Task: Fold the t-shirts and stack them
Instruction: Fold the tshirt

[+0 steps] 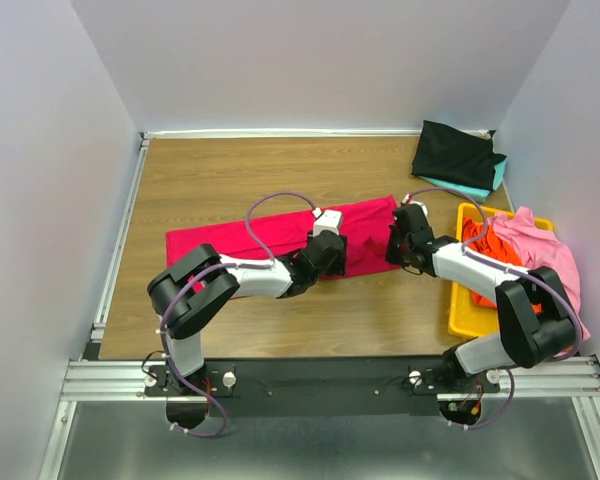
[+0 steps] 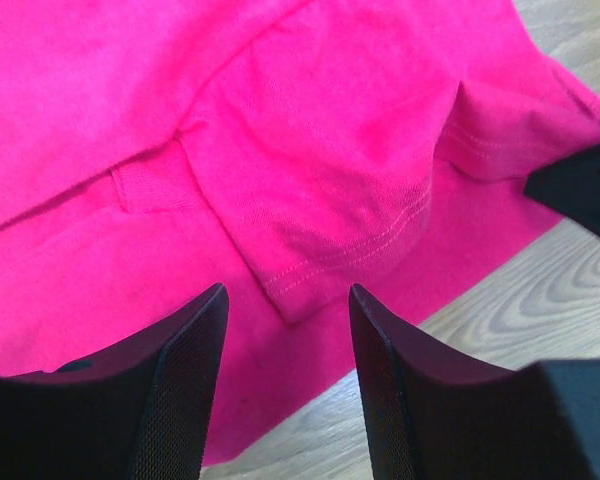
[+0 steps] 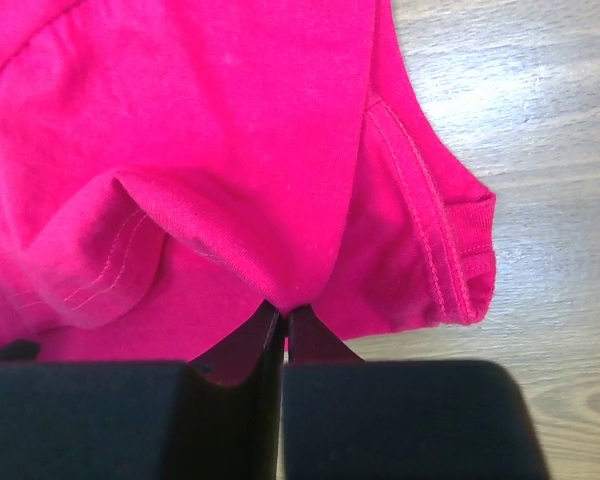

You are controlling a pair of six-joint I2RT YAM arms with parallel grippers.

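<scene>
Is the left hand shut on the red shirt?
No, the left hand is open, its fingers apart above the red shirt, gripping no cloth.

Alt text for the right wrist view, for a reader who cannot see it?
The right gripper is shut on a raised fold of the soft crimson-red t-shirt, which fills most of the view. Its double-stitched edge ends at the right, on the light wooden table.
</scene>
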